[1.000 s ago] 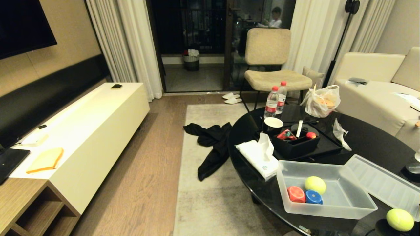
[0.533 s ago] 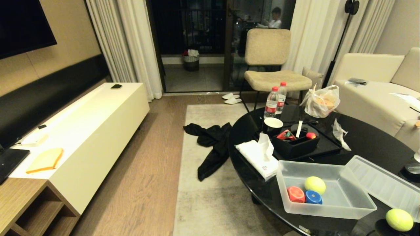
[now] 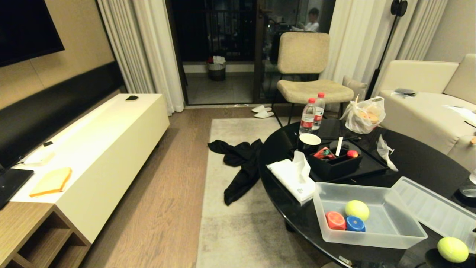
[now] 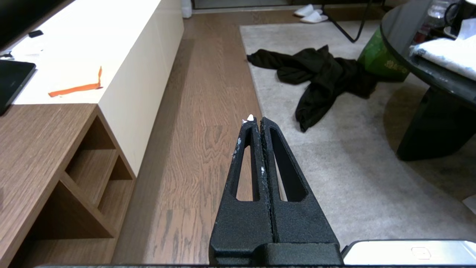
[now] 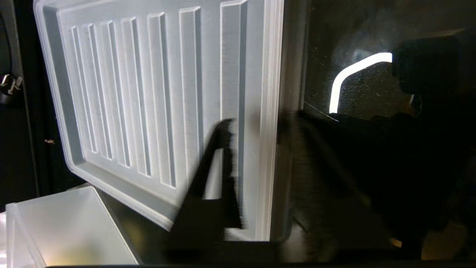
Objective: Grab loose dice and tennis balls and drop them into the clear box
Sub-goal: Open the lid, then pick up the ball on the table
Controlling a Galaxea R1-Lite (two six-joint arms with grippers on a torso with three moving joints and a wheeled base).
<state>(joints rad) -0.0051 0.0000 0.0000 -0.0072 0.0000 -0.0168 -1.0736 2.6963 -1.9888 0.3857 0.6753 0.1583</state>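
clear box (image 3: 390,232): sitting open on the black round table (image 3: 420,160), near its front edge. Inside there's one tennis ball (image 3: 357,209) plus a red die (image 3: 335,220) and a blue die (image 3: 355,223), all bunched toward the left end.

lid (image 3: 431,208): ribbed, lying flat on the table just right of the box, looks like it's touching the box's right rim.

loose tennis ball (image 3: 453,249): out on the table by the bottom right corner of the head view, just in front of the lid.

right gripper (image 5: 256,126): hanging over the lid's short edge, where it meets the dark glass. Fingers (image 5: 219,156) are smeared and partly lost against the dark table, but they're spread apart with nothing between them.

left gripper (image 4: 256,121): parked off to the side over the wood floor, fingertips pinched together, empty.

other stuff: tissue pack (image 3: 293,178) left of the box, black tray (image 3: 334,163) behind it, dark clothing (image 3: 241,163) dumped on the rug.
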